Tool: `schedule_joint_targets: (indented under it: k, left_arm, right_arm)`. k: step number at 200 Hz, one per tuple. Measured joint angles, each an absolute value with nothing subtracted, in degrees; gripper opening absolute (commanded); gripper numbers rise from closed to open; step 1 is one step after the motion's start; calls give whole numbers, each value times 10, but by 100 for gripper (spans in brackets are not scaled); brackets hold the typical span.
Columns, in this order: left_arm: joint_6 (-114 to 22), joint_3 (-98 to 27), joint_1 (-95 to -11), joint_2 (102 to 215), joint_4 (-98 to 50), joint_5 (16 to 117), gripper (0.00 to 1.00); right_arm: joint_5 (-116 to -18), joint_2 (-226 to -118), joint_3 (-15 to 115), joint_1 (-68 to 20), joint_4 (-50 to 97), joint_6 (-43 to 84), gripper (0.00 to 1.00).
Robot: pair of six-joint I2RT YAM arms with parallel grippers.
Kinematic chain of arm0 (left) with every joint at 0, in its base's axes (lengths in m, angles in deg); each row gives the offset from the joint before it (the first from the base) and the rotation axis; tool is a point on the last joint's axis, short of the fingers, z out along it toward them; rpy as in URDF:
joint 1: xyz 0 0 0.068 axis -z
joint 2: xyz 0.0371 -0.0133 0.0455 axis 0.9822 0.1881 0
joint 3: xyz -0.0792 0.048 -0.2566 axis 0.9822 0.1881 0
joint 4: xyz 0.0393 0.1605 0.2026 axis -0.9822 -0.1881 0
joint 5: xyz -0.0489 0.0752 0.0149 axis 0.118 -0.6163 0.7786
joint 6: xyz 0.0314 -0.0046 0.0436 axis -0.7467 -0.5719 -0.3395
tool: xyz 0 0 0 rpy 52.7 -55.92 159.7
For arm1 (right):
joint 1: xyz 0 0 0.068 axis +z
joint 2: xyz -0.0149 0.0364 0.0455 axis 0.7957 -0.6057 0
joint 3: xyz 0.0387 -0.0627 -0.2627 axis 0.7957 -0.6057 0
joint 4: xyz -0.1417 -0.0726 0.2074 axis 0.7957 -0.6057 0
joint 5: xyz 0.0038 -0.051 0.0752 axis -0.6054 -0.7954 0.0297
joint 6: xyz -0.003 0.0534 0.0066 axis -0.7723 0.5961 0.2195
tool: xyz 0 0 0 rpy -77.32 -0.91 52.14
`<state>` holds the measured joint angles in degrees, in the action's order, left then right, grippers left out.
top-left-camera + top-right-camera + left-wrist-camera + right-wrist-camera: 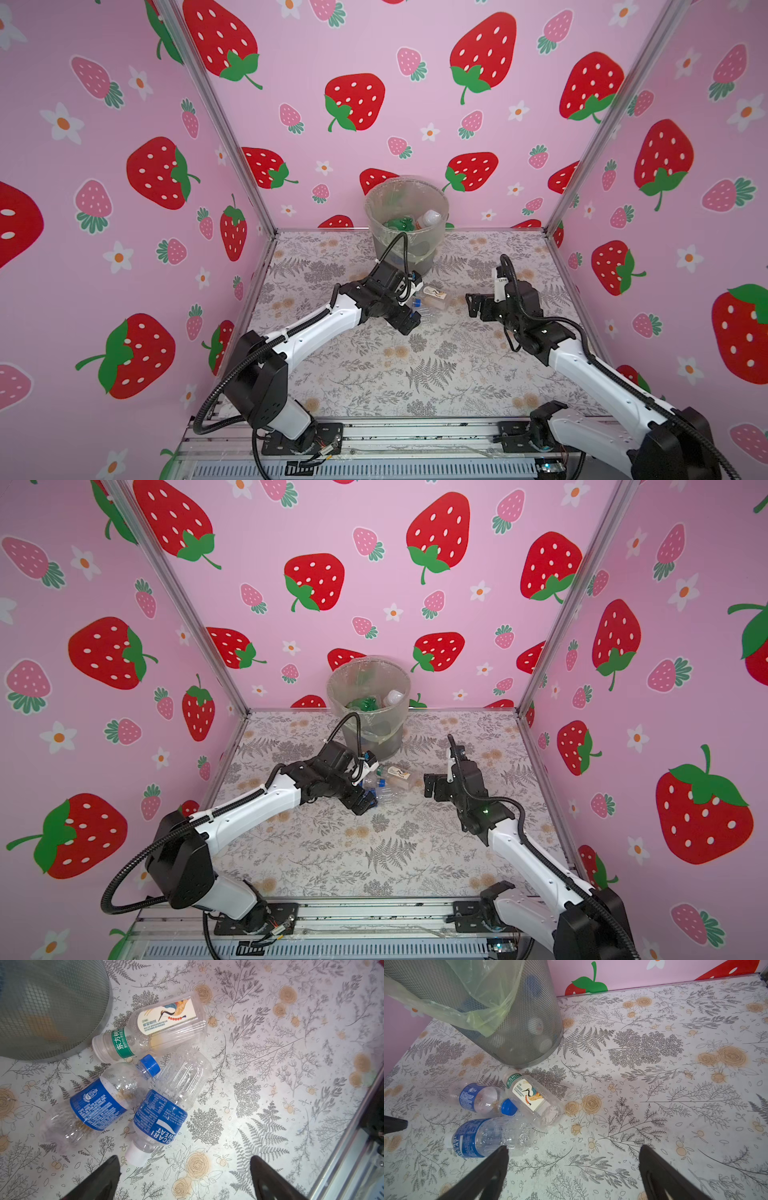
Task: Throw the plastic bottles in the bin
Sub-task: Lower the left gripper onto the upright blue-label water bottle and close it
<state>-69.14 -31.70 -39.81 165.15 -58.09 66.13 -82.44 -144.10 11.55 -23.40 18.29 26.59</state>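
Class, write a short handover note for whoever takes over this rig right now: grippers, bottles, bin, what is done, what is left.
Grippers: the left gripper is open and empty, right by the loose bottles. The right gripper is open and empty, on their other side.
Done: the bin stands upright at the back of the table with bottles inside, a green bottle and a white bottle on top.
Left: three lie in front of the bin, none gripped: the bird-label bottle, the blue-cap bottle and the white-cap bottle.
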Motion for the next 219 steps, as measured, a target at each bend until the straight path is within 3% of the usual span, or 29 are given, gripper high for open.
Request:
schedule_joint_targets:
  k: [103,150,219]
  left_arm:
    - [-753,-348,-352,1741,-589,548,99]
    - [-763,-389,-348,1777,-603,542,100]
    - [-773,-392,-348,1815,-617,540,88]
  right_arm:
    - [-810,-1431,113,-236,183,272,99]
    - [-802,-1429,108,-236,183,284,99]
    - [-791,-1420,104,-236,184,296,99]
